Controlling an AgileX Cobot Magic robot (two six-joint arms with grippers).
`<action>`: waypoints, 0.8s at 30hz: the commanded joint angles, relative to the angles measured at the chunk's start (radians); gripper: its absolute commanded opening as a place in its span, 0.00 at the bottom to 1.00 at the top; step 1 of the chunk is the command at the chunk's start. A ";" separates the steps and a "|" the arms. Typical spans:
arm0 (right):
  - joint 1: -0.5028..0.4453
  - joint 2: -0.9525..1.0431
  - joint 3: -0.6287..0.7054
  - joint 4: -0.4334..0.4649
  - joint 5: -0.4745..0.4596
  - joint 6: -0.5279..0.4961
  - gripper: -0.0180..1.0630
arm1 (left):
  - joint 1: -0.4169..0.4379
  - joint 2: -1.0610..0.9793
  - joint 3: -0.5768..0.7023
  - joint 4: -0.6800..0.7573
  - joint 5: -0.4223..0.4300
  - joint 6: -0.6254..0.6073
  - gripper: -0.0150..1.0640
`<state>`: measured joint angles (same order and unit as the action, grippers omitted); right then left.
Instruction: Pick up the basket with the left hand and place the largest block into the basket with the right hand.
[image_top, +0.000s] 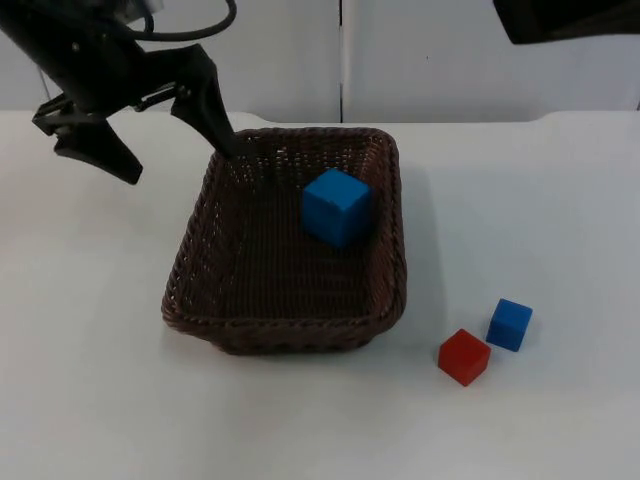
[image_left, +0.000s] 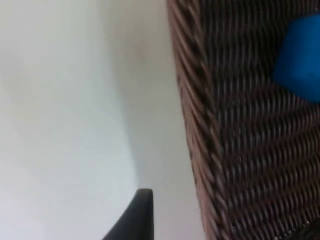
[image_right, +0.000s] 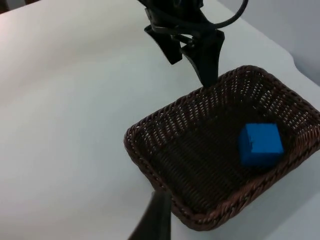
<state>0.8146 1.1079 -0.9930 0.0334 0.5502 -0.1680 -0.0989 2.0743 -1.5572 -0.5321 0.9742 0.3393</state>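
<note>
One large blue cube (image_top: 336, 206) already lies inside the dark brown woven wicker basket (image_top: 215, 325), which sits on the white table top (image_top: 90, 380). The left gripper (image_top: 170, 140) hangs spread wide astride the basket's far-left rim corner; closing on that rim looks next. The right gripper waits, and I cannot tell its state

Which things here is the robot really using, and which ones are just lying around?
For the job:
- brown basket
- big blue block, lying inside the basket
- left tool, open, one finger at the basket's far left corner

Just lying about:
- small blue block, on the table to the right of the basket
- red block, beside the small blue one
</note>
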 joint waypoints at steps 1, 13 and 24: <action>-0.004 -0.008 0.003 -0.006 -0.024 0.006 0.76 | -0.014 -0.020 0.000 0.006 0.013 -0.009 0.97; -0.004 -0.008 0.003 -0.006 -0.025 0.008 0.76 | -0.064 -0.201 0.275 0.003 -0.161 -0.005 0.97; -0.004 -0.009 0.003 -0.006 0.014 0.026 0.76 | -0.064 -0.538 0.585 0.000 -0.337 -0.005 0.97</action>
<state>0.8146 1.1071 -0.9930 0.0313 0.5593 -0.1461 -0.1586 1.5641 -0.9859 -0.5258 0.6561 0.3353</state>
